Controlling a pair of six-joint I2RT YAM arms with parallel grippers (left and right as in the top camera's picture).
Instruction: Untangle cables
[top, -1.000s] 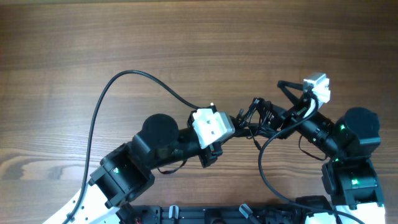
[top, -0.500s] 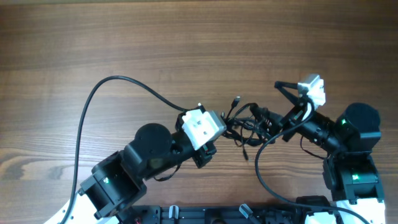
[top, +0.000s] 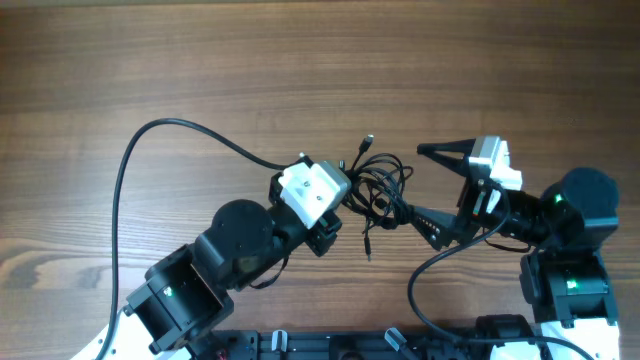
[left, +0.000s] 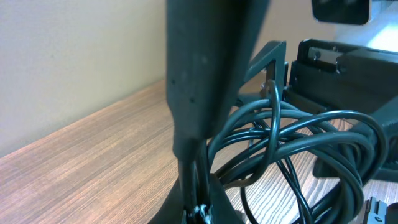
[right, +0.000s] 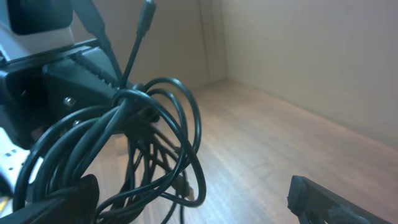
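Note:
The cables (top: 378, 188) are a tangle of thin black loops between the two grippers, with one plug end (top: 370, 139) sticking up and one strand trailing down toward the near side. My left gripper (top: 350, 195) is shut on the left side of the tangle. In the left wrist view its closed fingers (left: 200, 186) pinch the strands and the loops (left: 298, 143) spread to the right. My right gripper (top: 416, 182) is wide open just right of the tangle. In the right wrist view (right: 193, 199) the loops (right: 155, 137) hang between and in front of its spread fingers.
A thick black arm cable (top: 160, 130) arcs over the wooden table (top: 300, 60) from the left arm's base to its wrist. Another arm cable (top: 425, 275) loops below the right gripper. The arm bases stand along the near edge.
The right gripper has opened a little wider. The left gripper has moved left and away from the near edge, carrying the tangle with it.

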